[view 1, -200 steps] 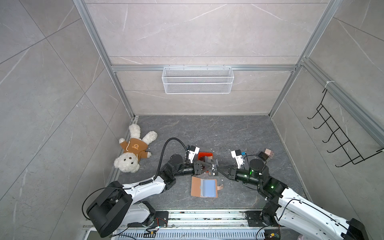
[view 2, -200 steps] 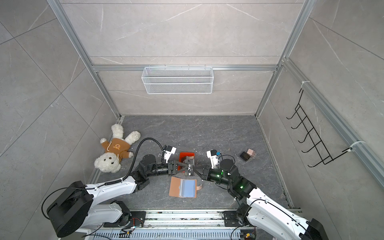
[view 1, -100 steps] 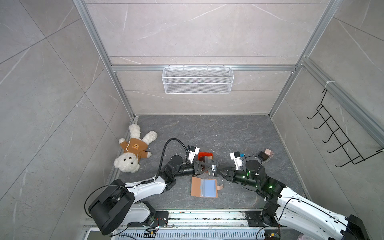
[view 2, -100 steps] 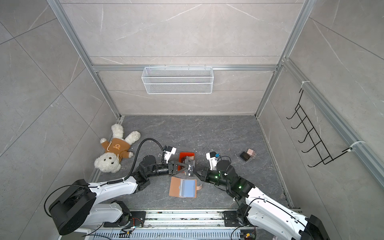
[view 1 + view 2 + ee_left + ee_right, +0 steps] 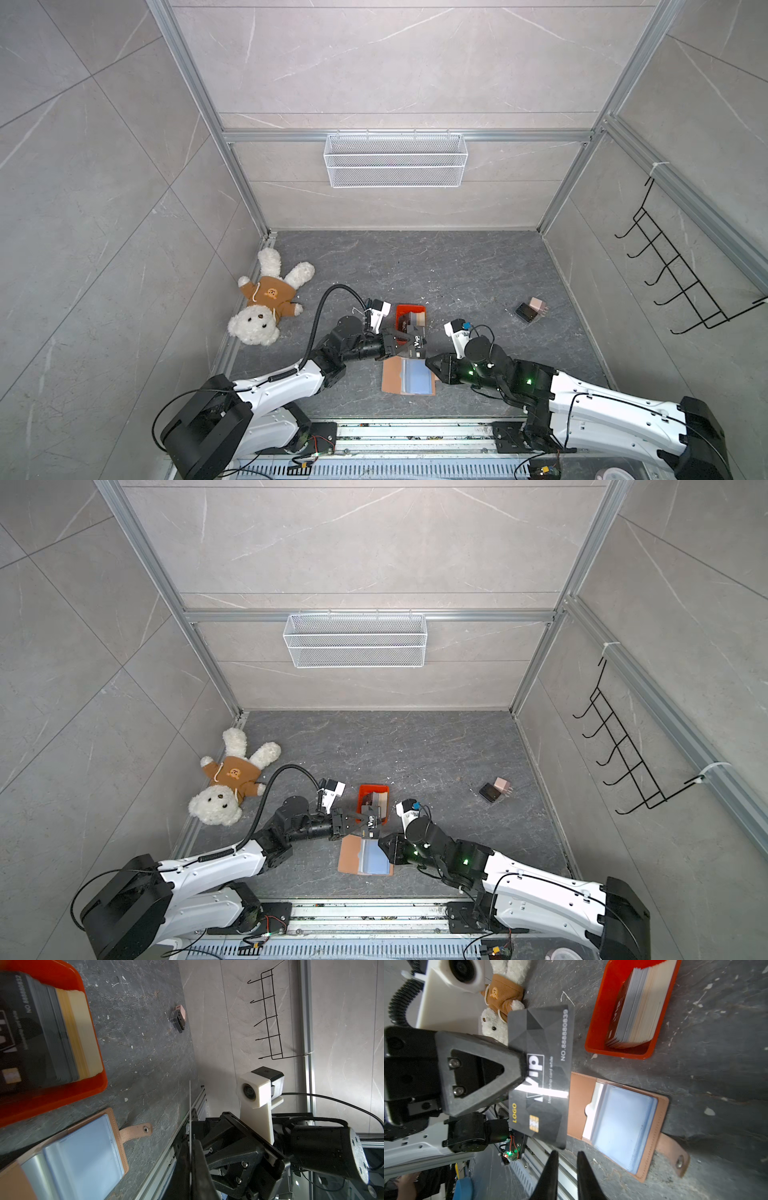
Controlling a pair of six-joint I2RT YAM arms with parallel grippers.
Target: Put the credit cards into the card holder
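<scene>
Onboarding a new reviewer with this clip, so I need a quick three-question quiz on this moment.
1. True or false: the right fingers hold nothing.
2. Where is the black VIP card? A) flat on the floor B) clamped in the left fingers C) between the right fingers
3. Fill in: the card holder lies flat and ____.
Key: 1 true; 2 B; 3 open.

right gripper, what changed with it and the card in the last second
The right gripper let go of the VIP card, its fingers now slightly apart, and drew back toward the near edge. The left gripper already had the card and still holds it, now near the card holder. Holder, red tray and teddy stayed put.
</scene>
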